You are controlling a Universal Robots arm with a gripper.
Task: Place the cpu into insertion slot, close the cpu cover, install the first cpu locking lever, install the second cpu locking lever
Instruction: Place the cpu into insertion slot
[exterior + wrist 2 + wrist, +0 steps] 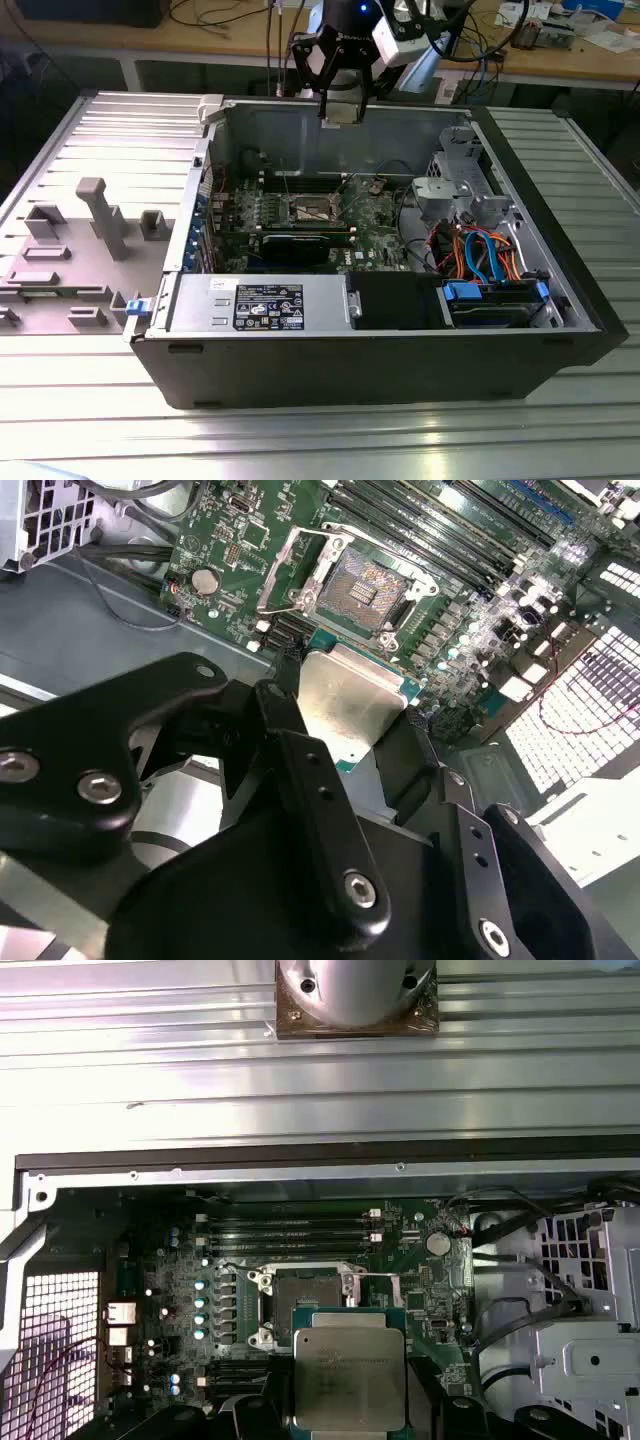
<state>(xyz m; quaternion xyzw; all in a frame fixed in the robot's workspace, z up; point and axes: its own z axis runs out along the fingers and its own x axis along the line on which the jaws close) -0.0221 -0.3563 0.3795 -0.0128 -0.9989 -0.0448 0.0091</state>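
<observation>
Pincer (345, 718) clamping cpu (352, 695) edges, insertion slot (368, 585) uncovered, well apart

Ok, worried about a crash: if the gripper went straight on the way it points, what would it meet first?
Likely the circuit board at the edge of the insertion slot, the cpu in the gripper touching first; depth is unclear, so perhaps the slot itself.
</observation>
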